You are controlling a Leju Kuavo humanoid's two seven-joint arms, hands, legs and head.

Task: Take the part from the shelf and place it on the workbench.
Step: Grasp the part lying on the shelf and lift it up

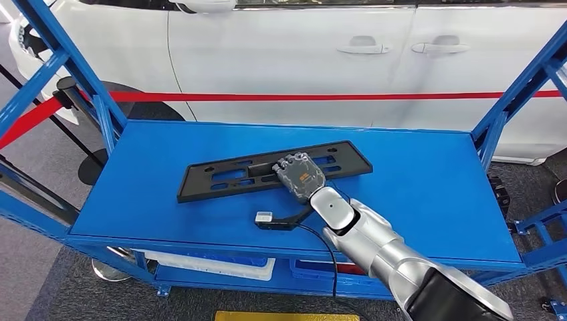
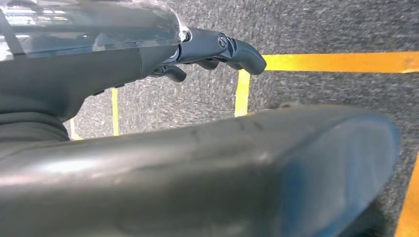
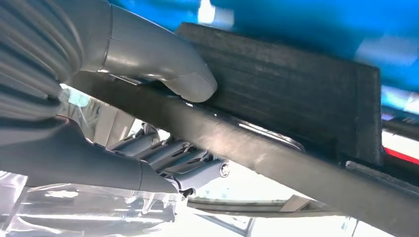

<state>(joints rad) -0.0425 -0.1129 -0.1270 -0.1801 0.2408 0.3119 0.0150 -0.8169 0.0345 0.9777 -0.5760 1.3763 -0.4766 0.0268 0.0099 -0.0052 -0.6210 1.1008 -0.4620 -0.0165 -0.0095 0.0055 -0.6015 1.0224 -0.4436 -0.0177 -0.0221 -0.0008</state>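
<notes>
The part point(image 1: 220, 175) is a long black slotted frame held slantwise above the blue shelf top point(image 1: 428, 187). My right hand point(image 1: 299, 175) lies over its right half. In the right wrist view the grey thumb point(image 3: 163, 69) presses on the part's underside point(image 3: 296, 94) and the dark fingers point(image 3: 168, 155) lie over its top, so the hand grips the part. The part is held up off the shelf. My left hand point(image 2: 207, 49) hangs over grey floor with its fingers loosely extended and nothing in it.
Blue slanted uprights point(image 1: 80, 73) stand at both ends of the shelf. Behind it are a white car point(image 1: 281, 53) and a red barrier tape point(image 1: 334, 96). A white bin point(image 1: 220, 266) sits on the lower level. Yellow lines point(image 2: 336, 61) mark the floor.
</notes>
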